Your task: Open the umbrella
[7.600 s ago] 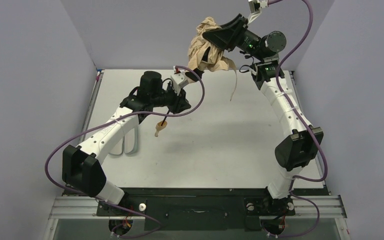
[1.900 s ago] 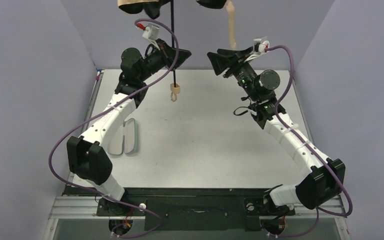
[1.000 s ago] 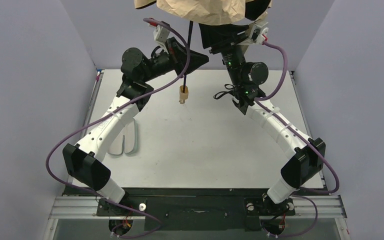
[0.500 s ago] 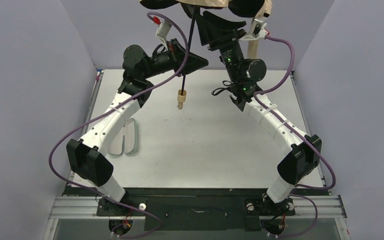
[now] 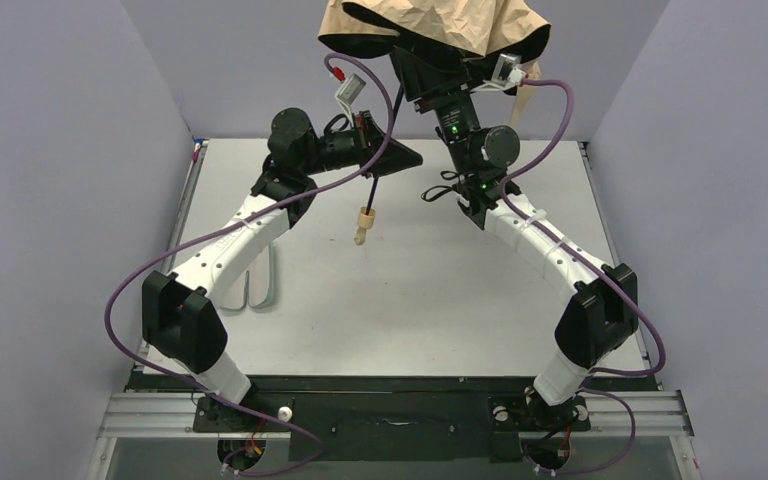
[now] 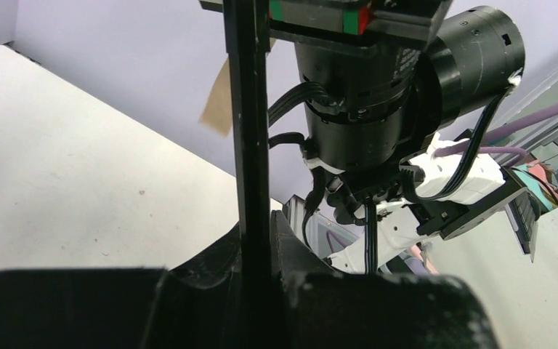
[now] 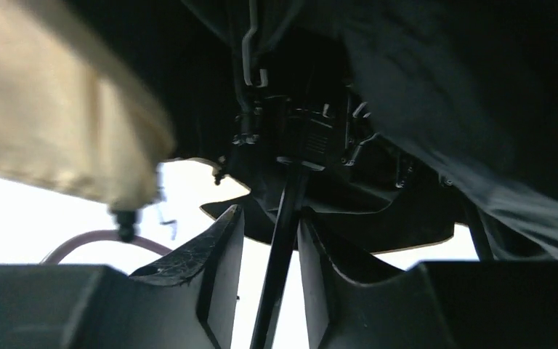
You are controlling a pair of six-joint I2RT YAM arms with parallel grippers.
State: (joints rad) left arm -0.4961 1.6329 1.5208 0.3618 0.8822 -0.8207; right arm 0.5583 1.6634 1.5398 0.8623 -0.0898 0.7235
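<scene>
Left claw is pinching the umbrella by its black shaft. Higher up, right claw sits loosely spread around that shaft, right under the droopy canopy. Pushing off-axis could bend the shaft or snag fabric, I reckon.

Pale lavender walls close in at the left, right and top of the frame around a white table. A metal rail crosses the bottom.

Robotics lab cell: lilac partition walls, white table, aluminium base rail, purple-cabled robot arms.
</scene>
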